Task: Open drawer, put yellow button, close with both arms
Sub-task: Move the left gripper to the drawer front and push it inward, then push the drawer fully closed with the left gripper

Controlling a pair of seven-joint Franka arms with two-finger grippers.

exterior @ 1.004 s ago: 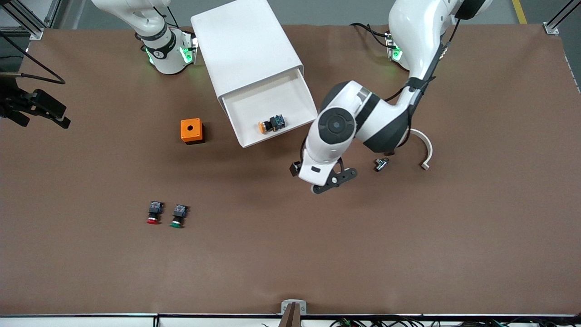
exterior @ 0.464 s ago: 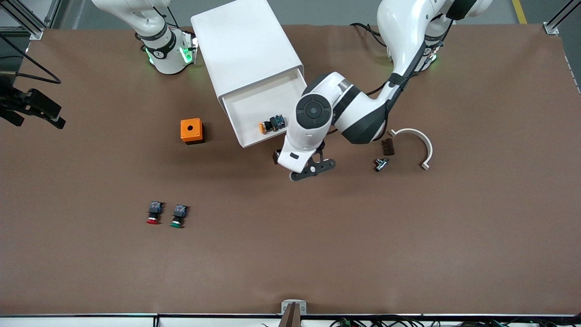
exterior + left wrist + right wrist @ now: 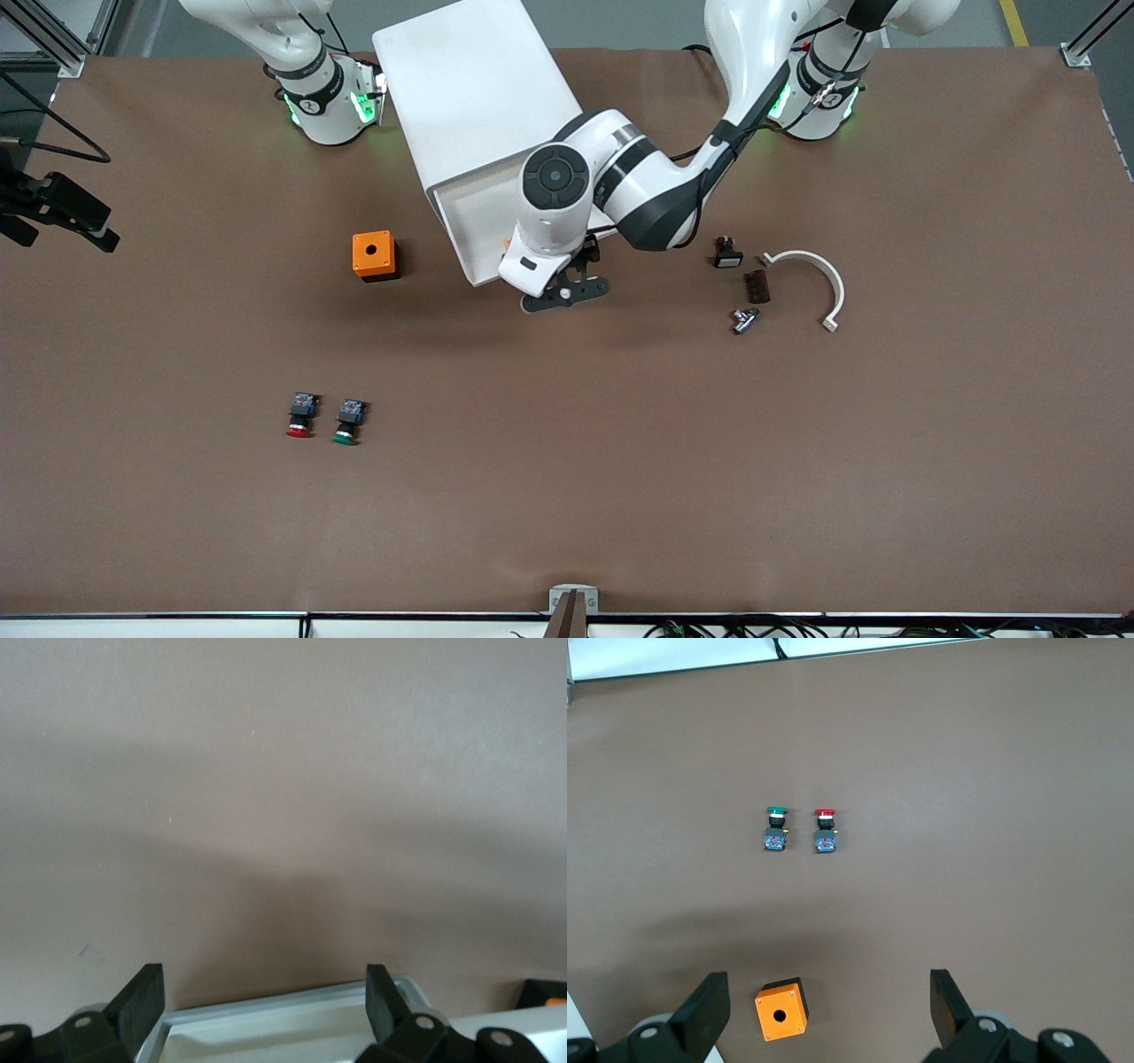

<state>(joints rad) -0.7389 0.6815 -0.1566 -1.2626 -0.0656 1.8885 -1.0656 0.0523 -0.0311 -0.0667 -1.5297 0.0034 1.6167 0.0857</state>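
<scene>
The white cabinet stands near the arms' bases with its top drawer pulled out toward the front camera. My left gripper hangs open over the drawer's front edge, whose rim lies between its fingers in the left wrist view. The left arm hides most of the yellow button; only an orange sliver shows inside the drawer. My right gripper hangs high toward the right arm's end of the table. It is wide open and empty in the right wrist view.
An orange box with a hole sits beside the drawer. The red button and green button lie nearer the front camera. A white curved piece and small dark parts lie toward the left arm's end.
My left arm has swung from over the bare table to over the drawer's front edge, covering the yellow button and uncovering small parts. The right gripper has shifted slightly.
</scene>
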